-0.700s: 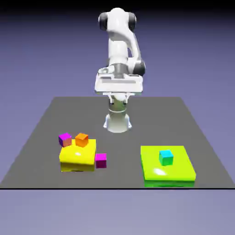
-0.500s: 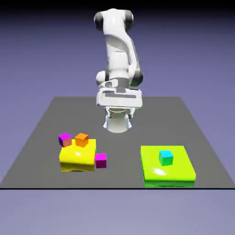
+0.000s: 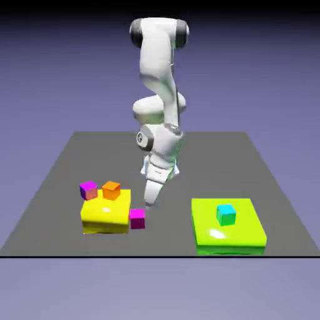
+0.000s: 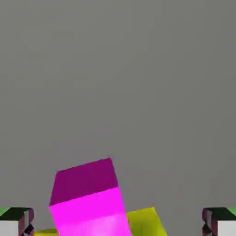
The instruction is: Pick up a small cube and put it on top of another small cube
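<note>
The gripper [image 3: 150,203] hung with its fingers spread wide and empty, just above the small pink cube [image 3: 137,218], likely so it could drop around it. That cube sat on the table [image 3: 56,181], touching the yellow block [image 3: 105,214], I think. The green block [image 3: 228,232] carried a blue cube [image 3: 226,214].

Arm [image 3: 159,75]: showing glossy white rounded links, shading to pale grey.
Joints: showing dark grey caps at the top and at the wrist.
Pincer [image 3: 150,201]: tapering white.
Fingertips [image 4: 18,221]: showing grey with green and dark red patches.
</note>
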